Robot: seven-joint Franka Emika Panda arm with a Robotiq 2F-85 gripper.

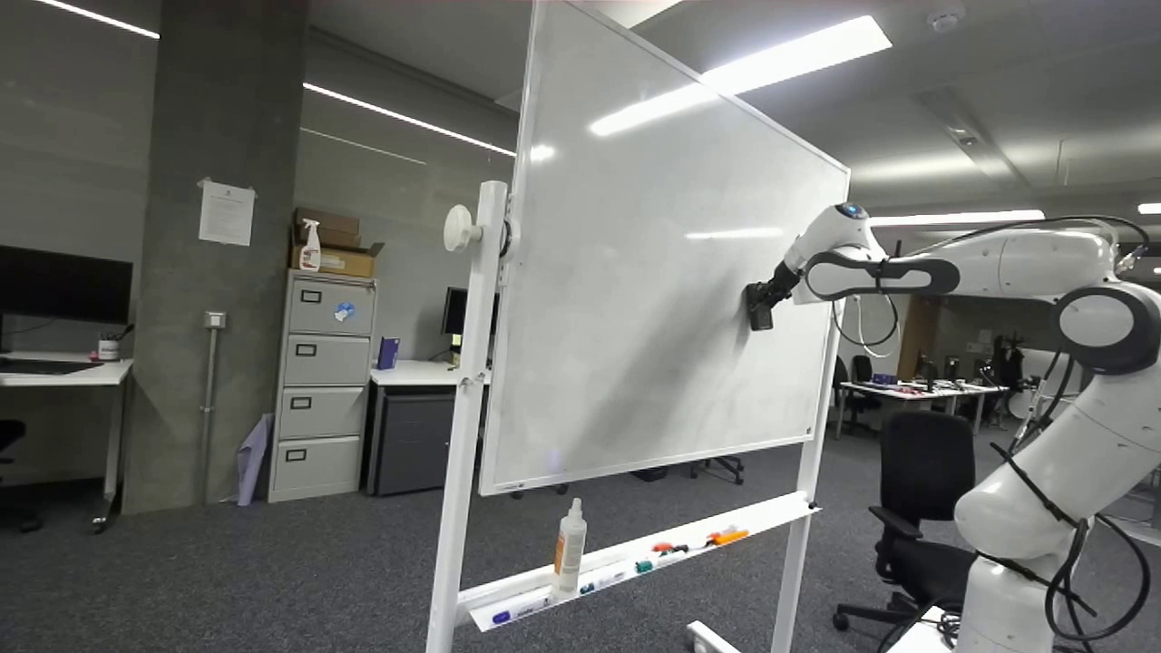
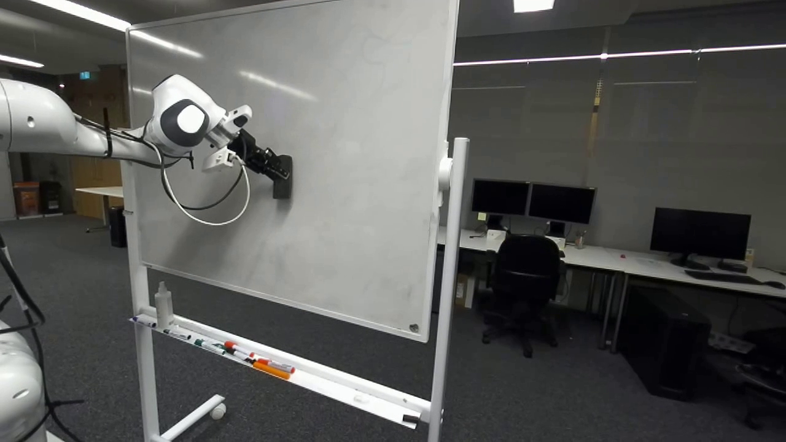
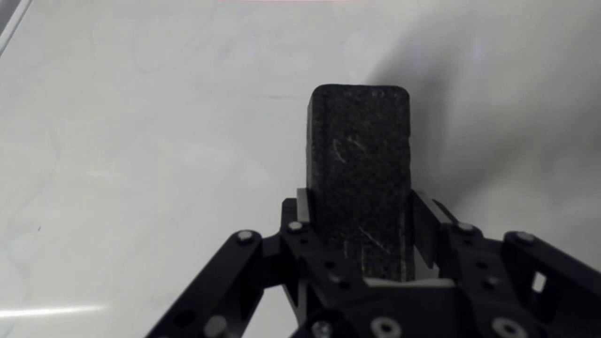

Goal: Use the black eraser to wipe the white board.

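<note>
The black two-fingered end effector [image 3: 361,211] squeezes a small black block-shaped eraser [image 3: 359,150] between its dark fingers [image 3: 303,206]. In the wrist view the eraser sticks out past the fingers, and a few pale scratches show on its back. A big white robot arm [image 1: 1043,263] reaches over to the very large, shiny white board [image 1: 617,272]. In both exterior views the eraser is at the board, about halfway up, with its long side running up and down. It looks like its flat face touches the board, but that face is hidden, so this is hard to be sure of. Tall white posts [image 2: 450,264] hold the board at its sides, and low down between them runs a long, thin white tray [image 2: 328,387]. On the tray a white plastic bottle with an orange label [image 1: 570,551] stands upright, and near it lie white markers with coloured caps [image 2: 212,347] and a fat orange stick [image 2: 271,369]. In an exterior view, a grey metal cabinet with four drawers [image 1: 325,363] carries a white spray bottle [image 1: 310,254] on top. In an exterior view, a black office chair [image 2: 527,270] is beside a long white desk [image 2: 605,260] with flat black screens [image 2: 562,202] on it.
</note>
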